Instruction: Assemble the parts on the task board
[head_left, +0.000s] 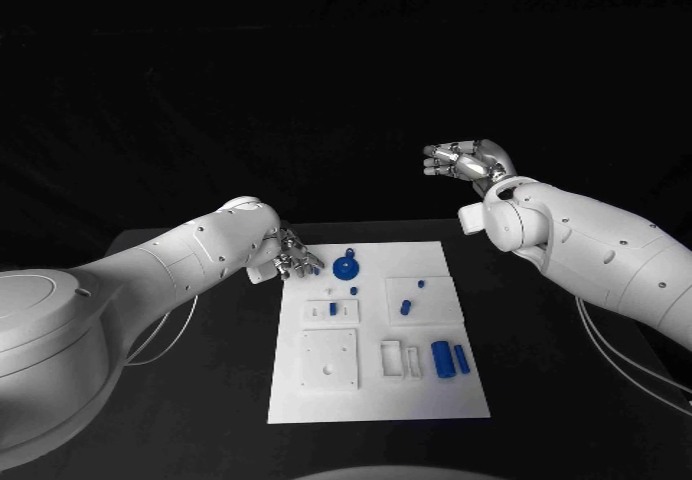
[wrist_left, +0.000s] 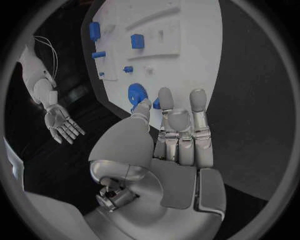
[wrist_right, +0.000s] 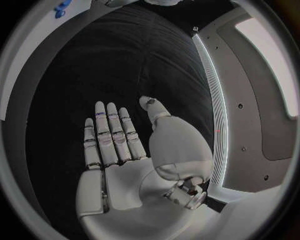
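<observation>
The white task board (head_left: 378, 395) lies in the middle of the table. On it are a round blue part (head_left: 348, 267) at the far left, four small blue pieces (head_left: 407, 307) around the middle, and two blue cylinders (head_left: 443, 359) on the right. My left hand (head_left: 296, 255) hovers at the board's far left corner, fingers straight and apart. In the left wrist view its thumb (wrist_left: 142, 106) points at the round blue part (wrist_left: 136, 93), and a small blue bit (wrist_left: 156, 103) shows just past the fingertips. My right hand (head_left: 469, 160) is raised beyond the board, flat and holding nothing (wrist_right: 122, 145).
White raised blocks (head_left: 329, 358) with slots and holes stand on the board's near half. Black table (head_left: 216, 400) surrounds the board on all sides. The left wrist view also shows my right hand (wrist_left: 61, 121), with fingers spread.
</observation>
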